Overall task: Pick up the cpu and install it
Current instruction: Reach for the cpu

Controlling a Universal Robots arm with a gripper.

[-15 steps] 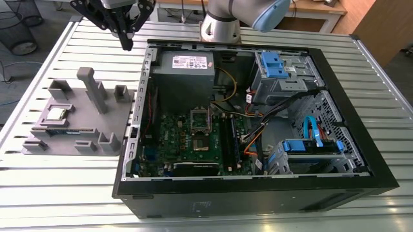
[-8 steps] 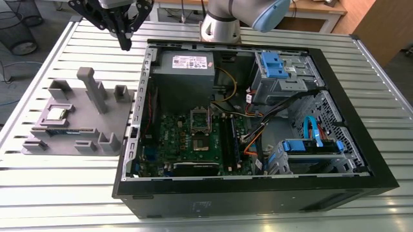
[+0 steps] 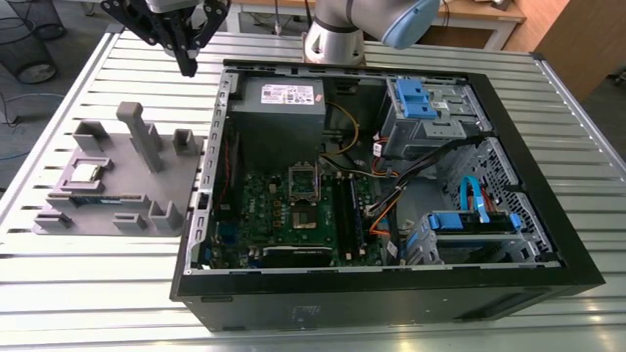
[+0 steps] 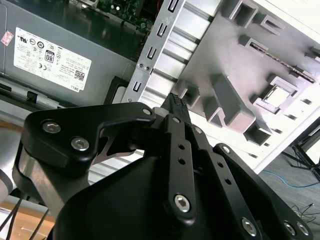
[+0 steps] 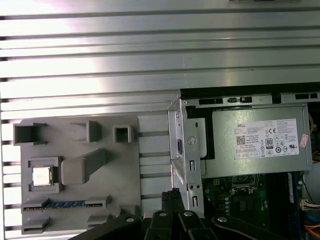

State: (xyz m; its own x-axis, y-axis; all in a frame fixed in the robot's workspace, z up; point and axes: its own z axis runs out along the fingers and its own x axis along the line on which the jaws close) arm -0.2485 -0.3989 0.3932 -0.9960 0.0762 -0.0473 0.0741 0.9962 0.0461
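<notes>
Right before both wrist cameras, the gripper [image 4: 176, 105] [image 5: 171, 200] hangs with its black fingers pressed together, tip against tip, pinching nothing. In the exterior view the gripper [image 3: 187, 66] hovers above the table just off the far corner of the computer case [image 3: 391, 290], on the exterior view's left. The cpu [image 3: 86, 173] is well apart from the fingers. It lies flat in a square pocket of the grey holder [image 3: 122, 182], shiny top upward, and it also shows in both wrist views [image 4: 276, 96] [image 5: 42, 176]. Just beside it on the same holder, a memory stick [image 3: 96, 198] [image 5: 65, 204] sits in a long slot. The holder rests on the slatted metal table [image 3: 98, 293] [image 5: 100, 50], just beside the open case. Inside the case lies the green motherboard [image 3: 293, 216] with its socket [image 3: 305, 183] uncovered. The grey power supply [image 3: 278, 99] [image 5: 260, 145] [image 4: 45, 60] with a white label sits at the far end, and blue drive brackets [image 3: 415, 99] sit toward the exterior view's right. Past the case stands the arm's base [image 3: 338, 37]. Beyond the table are a wooden bench [image 3: 489, 15], a wire basket [image 3: 25, 48] on the floor, and a blue cable [image 3: 10, 110].
</notes>
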